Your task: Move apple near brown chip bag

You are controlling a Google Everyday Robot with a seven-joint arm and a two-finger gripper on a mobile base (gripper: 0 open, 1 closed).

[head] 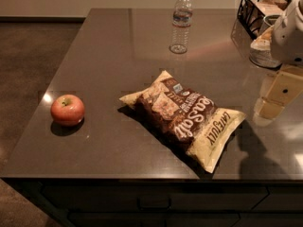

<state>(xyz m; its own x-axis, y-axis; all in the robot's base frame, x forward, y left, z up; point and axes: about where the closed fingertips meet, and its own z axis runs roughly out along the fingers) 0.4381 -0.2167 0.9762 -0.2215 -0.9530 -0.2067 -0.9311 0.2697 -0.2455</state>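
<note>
The apple (67, 109), small, round and red-orange, sits on the dark countertop near its left front corner. The brown chip bag (184, 117) lies flat in the middle front of the counter, its dark brown centre showing white lettering and its ends cream-yellow. A wide stretch of counter separates the apple from the bag. My gripper (277, 98) hangs at the right edge of the view, above the counter and to the right of the bag, far from the apple. It holds nothing that I can see.
A clear plastic water bottle (181, 22) stands at the back of the counter (109, 56). A black wire basket (258, 11) with items, and a round container (262, 51) in front of it, sit at the back right. The floor drops away to the left of the counter.
</note>
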